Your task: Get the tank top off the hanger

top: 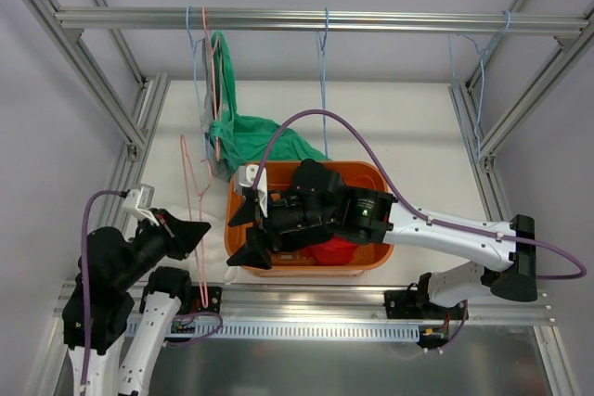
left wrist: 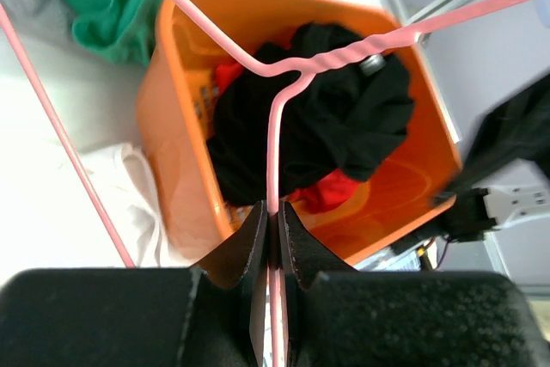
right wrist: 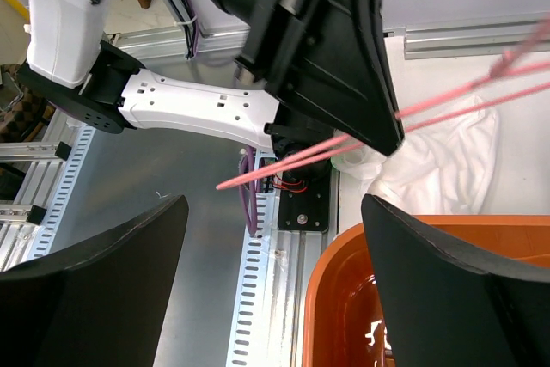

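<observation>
My left gripper is shut on the shaft of a bare pink wire hanger, just below its twisted neck; the pads squeeze the wire. A white garment, apparently the tank top, lies crumpled on the table under the hanger, left of the orange basket; it also shows in the right wrist view. My right gripper is open and empty over the basket's left rim, its fingers wide apart, facing the left gripper.
The basket holds black and red clothes. A green garment hangs from the back rail and drapes behind the basket. Blue hangers and another pink one hang on the rail. Frame posts stand at both sides.
</observation>
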Available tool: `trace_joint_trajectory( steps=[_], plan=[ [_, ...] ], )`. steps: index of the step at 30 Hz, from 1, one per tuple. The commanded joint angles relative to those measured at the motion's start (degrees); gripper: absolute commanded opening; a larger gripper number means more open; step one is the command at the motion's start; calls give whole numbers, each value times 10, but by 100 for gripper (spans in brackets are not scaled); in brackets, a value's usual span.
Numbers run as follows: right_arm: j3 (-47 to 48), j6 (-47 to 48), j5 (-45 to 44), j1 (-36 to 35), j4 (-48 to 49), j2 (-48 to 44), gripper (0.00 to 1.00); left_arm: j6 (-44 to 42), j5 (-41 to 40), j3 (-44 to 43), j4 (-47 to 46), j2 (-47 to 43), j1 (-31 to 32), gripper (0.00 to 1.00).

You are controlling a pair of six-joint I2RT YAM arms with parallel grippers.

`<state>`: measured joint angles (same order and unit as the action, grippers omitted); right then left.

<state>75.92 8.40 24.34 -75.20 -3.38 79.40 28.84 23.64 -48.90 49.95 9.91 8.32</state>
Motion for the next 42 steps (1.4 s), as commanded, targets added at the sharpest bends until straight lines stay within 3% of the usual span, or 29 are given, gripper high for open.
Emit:
trace_joint_trajectory(
  steps=[1, 4, 13, 17, 20, 23, 29, 42],
  plan=[
    [23, 5, 1, 2, 14, -17, 88, 14, 6, -65, -12, 3, 3, 0],
    [33, 6, 2, 4, 5, -14, 88, 27, -51, -122, -13, 73, 4, 0],
    [12, 11, -9, 8, 0, -49, 88, 20, -51, -343, -68, 325, 3, 0],
    [3, 13, -10, 8, -1, -68, 88, 32, 10, -443, -94, 436, -17, 0],
    [-12, 15, -16, 8, 0, -82, 88, 79, 143, -485, -127, 506, -117, 0],
    [-29, 20, -22, 8, -1, -102, 88, 110, 226, -511, -156, 544, -188, 0],
    [-52, 31, -33, 8, -2, -134, 89, 157, 365, -523, -221, 594, -268, 0],
    [-47, 25, -4, 8, 7, -115, 89, 163, 461, -473, -259, 683, -373, 0]
  ],
)
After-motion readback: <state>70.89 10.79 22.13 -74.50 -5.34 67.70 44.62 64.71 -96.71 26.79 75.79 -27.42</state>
